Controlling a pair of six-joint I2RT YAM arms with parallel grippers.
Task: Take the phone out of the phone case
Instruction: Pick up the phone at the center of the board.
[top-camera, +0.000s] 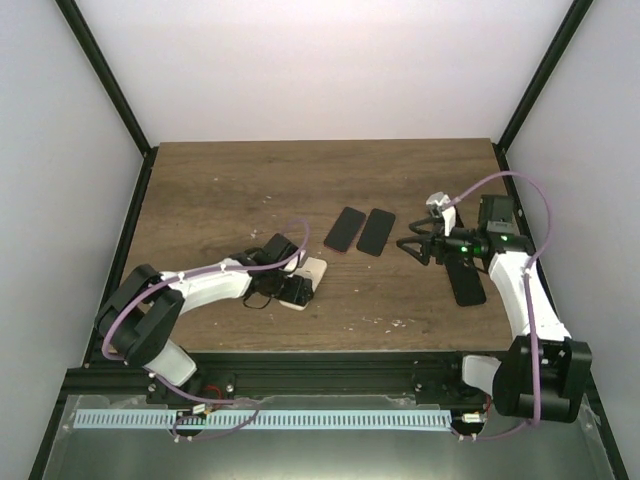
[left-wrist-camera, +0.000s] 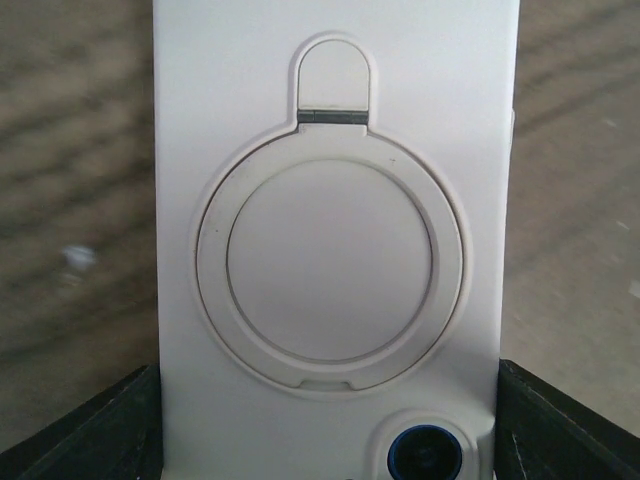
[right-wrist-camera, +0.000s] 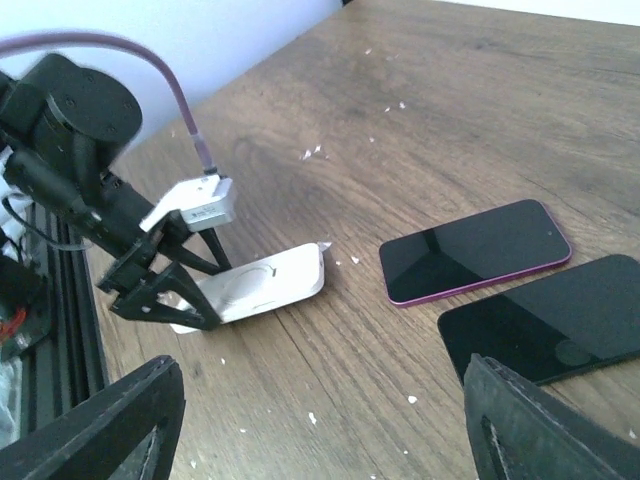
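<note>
At the left, the left gripper (top-camera: 288, 290) pinches the white phone case (left-wrist-camera: 330, 130) across its width, fingers (left-wrist-camera: 85, 435) against both long edges. The case is held back-up just above the table (top-camera: 230, 180), a camera lens (left-wrist-camera: 425, 458) showing through, so the phone seems still inside. This looks like the steadying step; next the phone needs prying free. In the middle lie a purple-edged phone (right-wrist-camera: 475, 250) and a dark phone (right-wrist-camera: 550, 320). At the right, the right gripper (top-camera: 412, 248) hovers spread wide, holding nothing.

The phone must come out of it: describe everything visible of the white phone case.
The white phone case is held just above the wooden table, back up. It looks like matte plastic, with a round fold-out ring hinged at a tab, and a blue-rimmed lens at one end. The left end effector straddles that end, fingers against both long edges.
</note>
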